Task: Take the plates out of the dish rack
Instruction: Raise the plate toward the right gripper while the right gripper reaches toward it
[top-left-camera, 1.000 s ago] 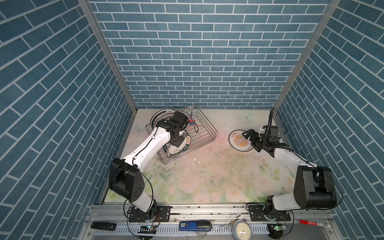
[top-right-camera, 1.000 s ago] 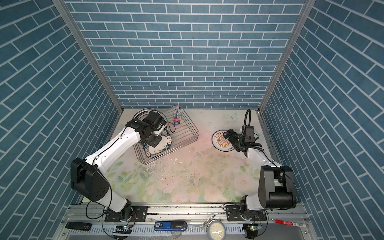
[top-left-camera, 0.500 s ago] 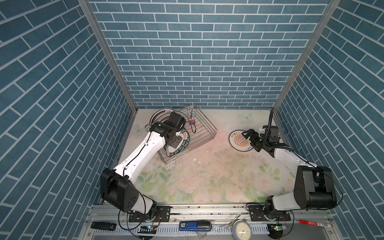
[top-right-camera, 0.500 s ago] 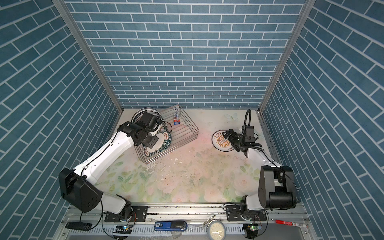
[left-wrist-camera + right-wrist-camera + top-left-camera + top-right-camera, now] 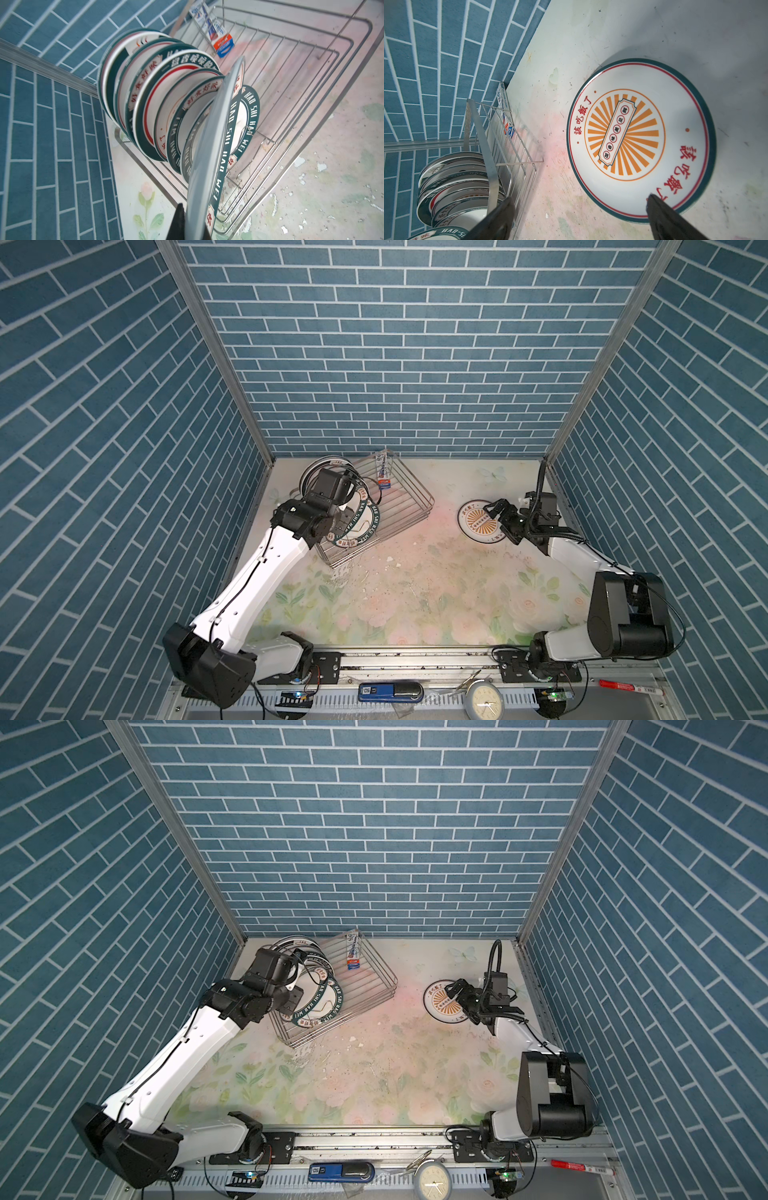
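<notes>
Plates (image 5: 145, 93): stood upright in a row in the dish rack (image 5: 401, 499), far left corner of the tabletop (image 5: 415, 593).
Left gripper (image 5: 192, 228): clamped tight on the rim of the teal-lettered plate (image 5: 209, 158) at the row's near end.
Right gripper (image 5: 577, 214): jaws spread wide, gripping nothing, over the sunburst plate (image 5: 633, 135).
Sunburst plate: lay flat near the tabletop's far right edge.

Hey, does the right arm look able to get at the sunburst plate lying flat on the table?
Probably yes. The right tool hangs open just above the rim of the sunburst plate, with nothing between them. The plate lies flat, apart from the dish rack, so the way looks free.
</notes>
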Controlling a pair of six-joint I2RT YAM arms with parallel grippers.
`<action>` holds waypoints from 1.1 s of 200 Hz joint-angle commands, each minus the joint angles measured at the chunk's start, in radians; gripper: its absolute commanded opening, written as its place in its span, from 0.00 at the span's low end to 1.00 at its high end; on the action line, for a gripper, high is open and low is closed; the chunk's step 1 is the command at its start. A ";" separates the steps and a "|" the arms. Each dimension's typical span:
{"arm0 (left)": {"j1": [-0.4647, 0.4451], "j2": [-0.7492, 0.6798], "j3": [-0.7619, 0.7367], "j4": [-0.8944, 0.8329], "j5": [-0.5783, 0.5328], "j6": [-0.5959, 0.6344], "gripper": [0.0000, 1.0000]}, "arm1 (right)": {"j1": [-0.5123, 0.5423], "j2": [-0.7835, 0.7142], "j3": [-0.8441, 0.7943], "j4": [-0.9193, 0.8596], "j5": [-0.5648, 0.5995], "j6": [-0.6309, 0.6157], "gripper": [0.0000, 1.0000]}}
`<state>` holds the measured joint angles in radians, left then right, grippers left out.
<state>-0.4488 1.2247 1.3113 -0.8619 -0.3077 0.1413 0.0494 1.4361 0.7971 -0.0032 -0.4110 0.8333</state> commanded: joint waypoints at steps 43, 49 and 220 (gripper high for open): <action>0.006 -0.143 -0.017 0.127 0.183 -0.080 0.00 | -0.002 -0.085 -0.075 0.096 0.023 -0.017 0.99; 0.007 -0.154 -0.018 0.137 0.217 -0.090 0.00 | -0.002 -0.097 -0.089 0.122 0.020 -0.008 0.99; 0.103 0.124 -0.040 0.512 1.034 -0.519 0.00 | 0.258 -0.046 -0.233 1.056 -0.304 0.153 0.99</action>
<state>-0.3820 1.3365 1.2900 -0.5030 0.5716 -0.2619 0.2836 1.3632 0.5365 0.9581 -0.6765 0.9817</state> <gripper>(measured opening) 0.093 0.990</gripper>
